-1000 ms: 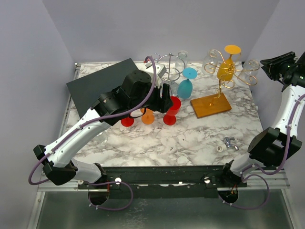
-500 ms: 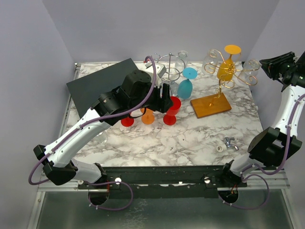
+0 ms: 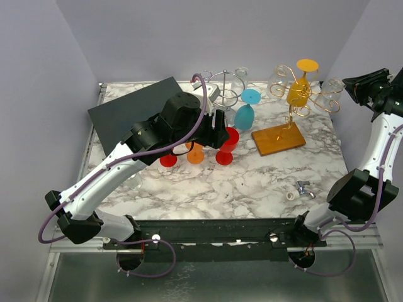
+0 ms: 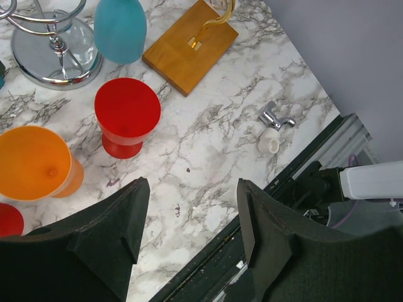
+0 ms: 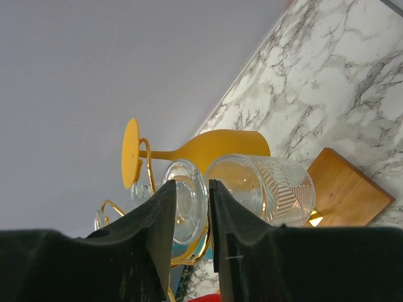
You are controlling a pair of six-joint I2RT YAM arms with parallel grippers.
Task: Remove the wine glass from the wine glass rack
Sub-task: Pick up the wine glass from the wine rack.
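White-and-grey marble tabletop, plain lilac-grey walls all round. Clear ribbed wine glass hanging upside down off the gold wire rack, roughly 1 o'clock on the table. Right gripper either side of its foot end, jaws narrow, can't tell if actually pinching. Left gripper spread wide, holding nothing.

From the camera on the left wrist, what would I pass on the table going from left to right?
orange cup → red cup → rack base → tap
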